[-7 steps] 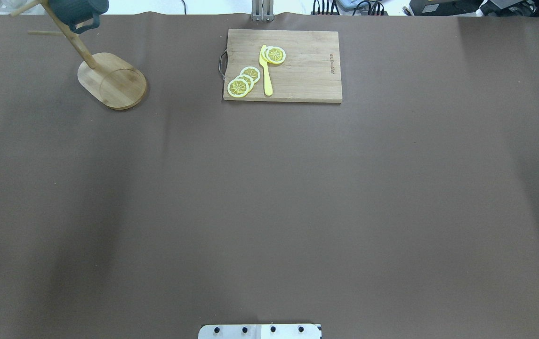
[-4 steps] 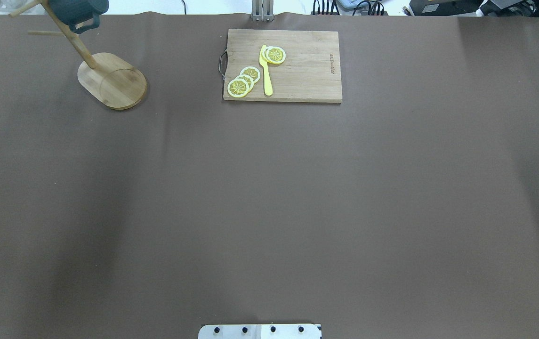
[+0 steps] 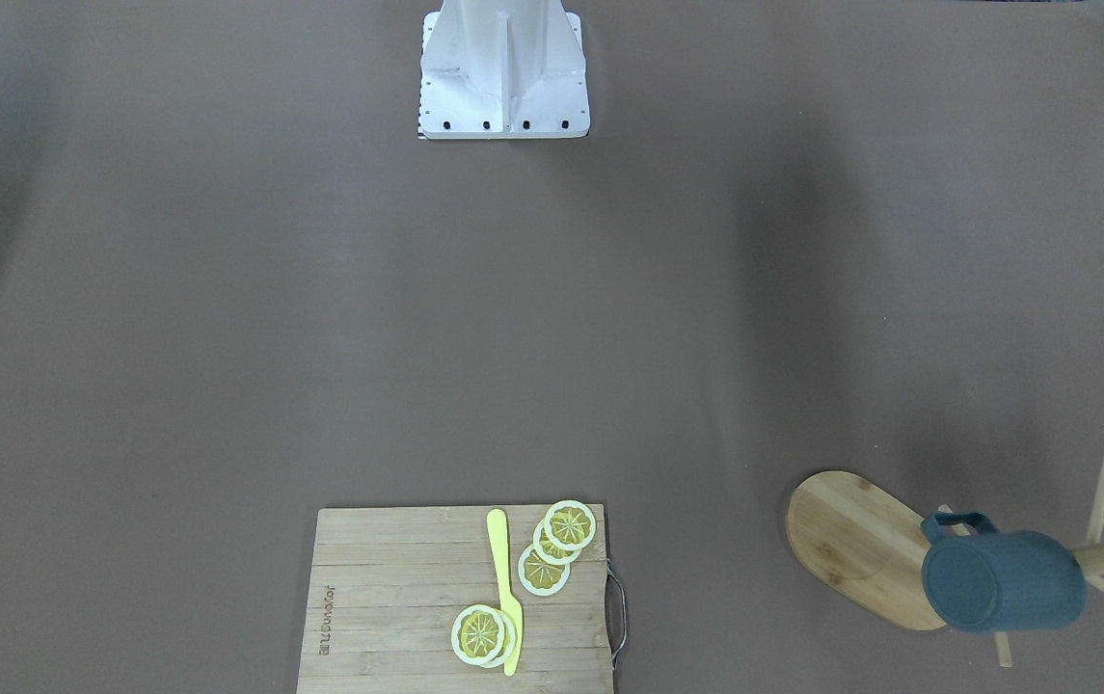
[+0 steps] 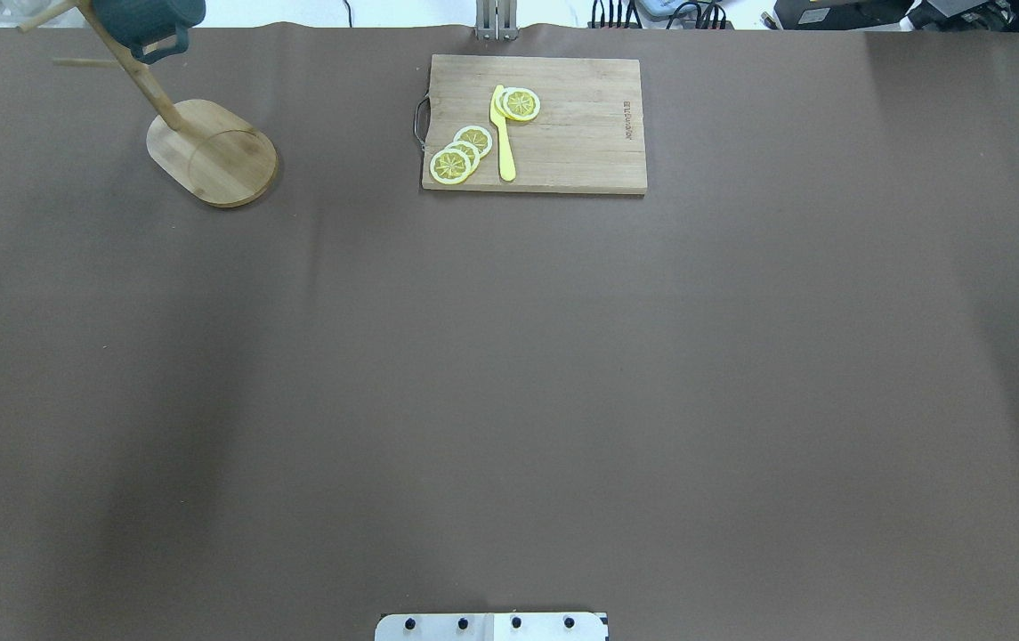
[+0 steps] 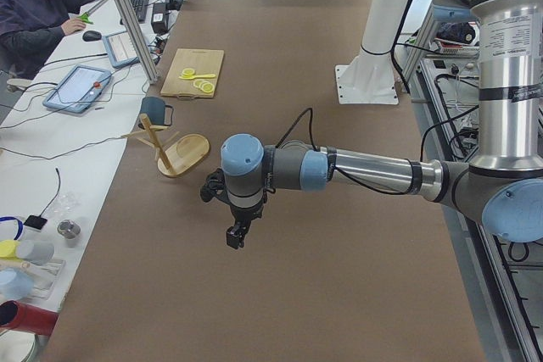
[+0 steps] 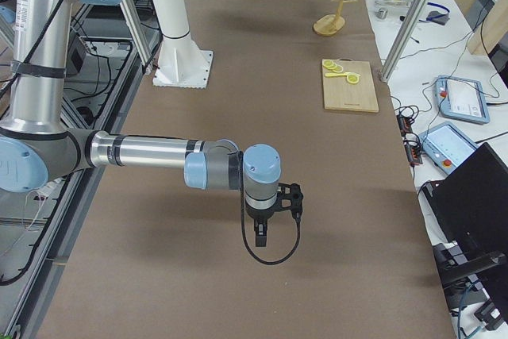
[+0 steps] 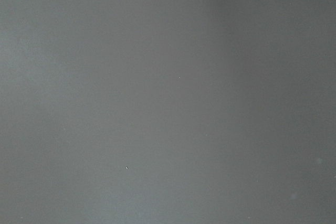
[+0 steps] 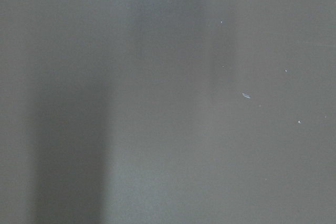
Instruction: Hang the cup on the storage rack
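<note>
Cup (image 3: 1003, 581) hangs on rack (image 3: 850, 540) peg; hanging step judged done. Left gripper (image 5: 235, 237), right gripper (image 6: 262, 237) well clear, finger spread cannot tell; next move: none required

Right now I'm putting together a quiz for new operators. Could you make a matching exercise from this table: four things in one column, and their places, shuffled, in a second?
Things
1. cup
2. yellow knife
3. lemon slices
4. storage rack

Places
A. in two overlapping groups on the cutting board
B. base flat on the table
C. hanging on the storage rack, clear of the table
D. lying on the cutting board between the two groups

Pairs: 1-C; 2-D; 3-A; 4-B
</note>
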### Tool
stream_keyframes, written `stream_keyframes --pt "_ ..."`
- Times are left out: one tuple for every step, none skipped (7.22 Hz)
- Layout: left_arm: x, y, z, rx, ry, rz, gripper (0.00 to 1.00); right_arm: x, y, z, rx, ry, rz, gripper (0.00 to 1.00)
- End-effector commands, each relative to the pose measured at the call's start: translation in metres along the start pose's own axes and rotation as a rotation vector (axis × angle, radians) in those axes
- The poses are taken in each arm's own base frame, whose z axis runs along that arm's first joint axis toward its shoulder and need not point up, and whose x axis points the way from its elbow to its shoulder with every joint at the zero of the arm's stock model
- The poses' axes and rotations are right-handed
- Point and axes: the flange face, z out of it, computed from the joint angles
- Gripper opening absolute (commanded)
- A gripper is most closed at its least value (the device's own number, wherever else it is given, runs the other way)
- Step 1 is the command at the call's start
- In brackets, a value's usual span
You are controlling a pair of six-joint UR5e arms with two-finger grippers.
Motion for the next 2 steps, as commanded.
stream_keyframes --pt "0.0004 -0.0025 -0.0009 0.002 -0.002 0.004 0.99 0.0 0.0 0.0 0.0 0.0 0.0 1.0" --pt "0.0007 -0.0049 -0.0024 0.006 -0.004 0.006 0.99 0.0 0.0 0.0 0.0 0.0 0.0 1.0"
